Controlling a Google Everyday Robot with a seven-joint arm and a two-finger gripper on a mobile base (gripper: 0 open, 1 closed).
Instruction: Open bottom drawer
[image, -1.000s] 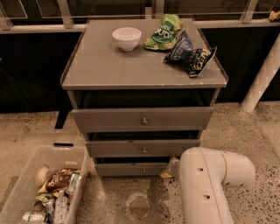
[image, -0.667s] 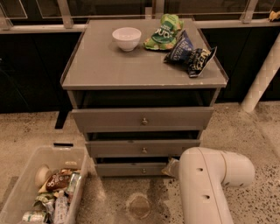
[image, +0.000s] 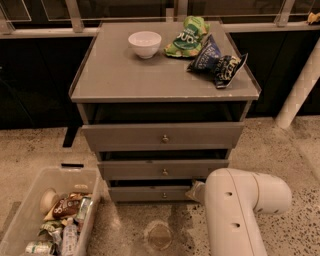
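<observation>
The bottom drawer (image: 150, 194) is the narrowest grey front at the foot of the grey cabinet (image: 160, 80), with a small round metal knob (image: 164, 195) at its centre. Its front stands out a little, like the two fronts above it. My gripper (image: 196, 191) sits just right of that knob, at the drawer front's right part, mostly hidden behind my white arm (image: 240, 210). The middle drawer (image: 164, 170) and the top drawer (image: 163, 136) are above, each with its own knob.
On the cabinet top are a white bowl (image: 145, 44), a green chip bag (image: 188, 36) and a dark blue chip bag (image: 218, 60). A clear bin (image: 30, 220) of snacks and cans stands on the floor at the lower left. A white post (image: 300, 85) is at right.
</observation>
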